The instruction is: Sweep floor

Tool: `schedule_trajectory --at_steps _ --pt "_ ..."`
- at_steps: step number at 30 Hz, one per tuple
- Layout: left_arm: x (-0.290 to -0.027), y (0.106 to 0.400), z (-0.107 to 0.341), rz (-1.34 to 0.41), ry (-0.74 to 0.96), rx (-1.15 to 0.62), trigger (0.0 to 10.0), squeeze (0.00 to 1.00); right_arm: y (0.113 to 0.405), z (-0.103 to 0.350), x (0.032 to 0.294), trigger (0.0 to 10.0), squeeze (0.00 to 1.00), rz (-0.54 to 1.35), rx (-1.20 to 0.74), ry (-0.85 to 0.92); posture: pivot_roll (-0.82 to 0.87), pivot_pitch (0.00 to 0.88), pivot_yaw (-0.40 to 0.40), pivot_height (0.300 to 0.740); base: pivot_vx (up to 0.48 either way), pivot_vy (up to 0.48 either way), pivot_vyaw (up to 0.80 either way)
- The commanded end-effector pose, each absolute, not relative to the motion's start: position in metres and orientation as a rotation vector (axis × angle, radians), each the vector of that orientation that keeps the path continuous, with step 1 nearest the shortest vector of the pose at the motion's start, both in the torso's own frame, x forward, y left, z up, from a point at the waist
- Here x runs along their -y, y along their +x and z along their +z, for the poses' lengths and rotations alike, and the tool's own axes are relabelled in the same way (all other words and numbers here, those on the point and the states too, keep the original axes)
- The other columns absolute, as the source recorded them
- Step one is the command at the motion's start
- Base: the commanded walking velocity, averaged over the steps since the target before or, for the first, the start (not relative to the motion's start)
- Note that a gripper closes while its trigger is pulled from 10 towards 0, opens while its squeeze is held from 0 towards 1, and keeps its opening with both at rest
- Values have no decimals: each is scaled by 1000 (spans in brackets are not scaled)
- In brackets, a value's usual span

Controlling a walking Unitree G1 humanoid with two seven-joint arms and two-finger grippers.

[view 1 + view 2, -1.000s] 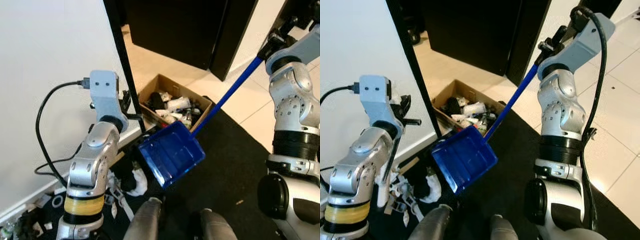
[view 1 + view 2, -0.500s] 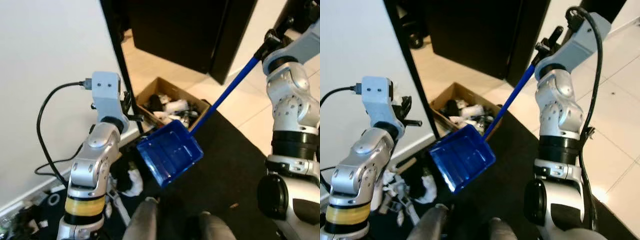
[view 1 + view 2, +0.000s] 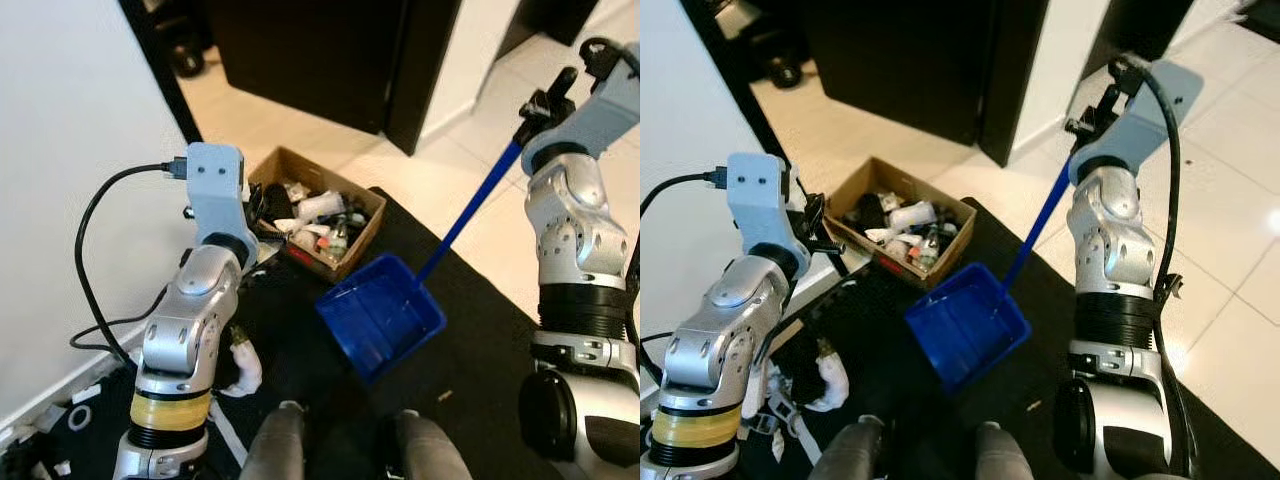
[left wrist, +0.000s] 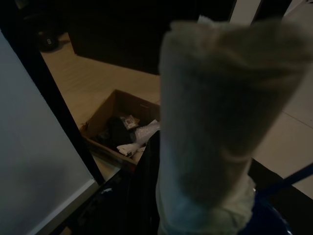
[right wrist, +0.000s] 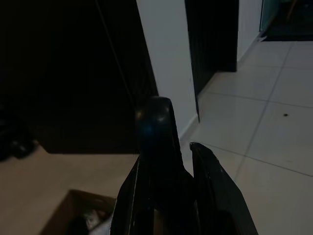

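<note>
The right pincer (image 3: pixel 540 103) grips the empty blue dustpan (image 3: pixel 380 315); left pincer state indeterminate. Box (image 3: pixel 317 216) full; scraps (image 3: pixel 243 368) remain lower left.

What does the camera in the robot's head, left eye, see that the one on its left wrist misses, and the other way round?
Left eye view: the whole blue dustpan over the black mat, the top of the dustpan handle held by the right gripper, and white litter near the wall.
Left wrist view: a pale, blurred thing close to the lens; I cannot tell what it is.
Both: the cardboard box of rubbish and the dark cabinet behind it.
</note>
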State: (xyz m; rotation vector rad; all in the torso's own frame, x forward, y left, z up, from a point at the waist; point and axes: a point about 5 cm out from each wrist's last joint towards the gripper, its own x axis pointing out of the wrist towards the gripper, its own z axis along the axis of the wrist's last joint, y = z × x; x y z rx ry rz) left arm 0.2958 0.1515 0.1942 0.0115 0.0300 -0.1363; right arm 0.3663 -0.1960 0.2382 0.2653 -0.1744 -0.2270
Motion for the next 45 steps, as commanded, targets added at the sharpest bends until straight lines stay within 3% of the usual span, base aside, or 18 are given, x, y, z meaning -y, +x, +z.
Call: schedule_trajectory --at_steps 1,12,19,27,43,44,45 --pt "-154 295 196 -118 31 -20 10000 0 366 234 192 10000 0 -210 183 260 70 153 0 740 0 0 0" --pt "-155 289 190 -136 26 -47 10000 0 367 179 205 10000 0 -321 122 328 88 210 25 740 0 0 0" --pt "-155 284 183 -150 47 -87 10000 0 375 169 191 10000 0 -286 128 309 113 247 42 740 0 0 0" --pt "-159 281 183 -132 48 -89 10000 0 377 141 169 10000 0 -195 36 211 117 270 19 740 0 0 0" --pt "-155 280 181 -142 33 -99 10000 0 355 89 169 10000 0 -139 -125 40 90 281 17 740 0 0 0" --pt "-155 280 181 -141 34 -98 10000 0 355 90 169 10000 675 -133 -123 40 90 280 17 740 0 0 0" --pt "-155 280 181 -141 34 -98 10000 0 355 90 169 10000 675 -133 -123 40 90 280 17 740 0 0 0"
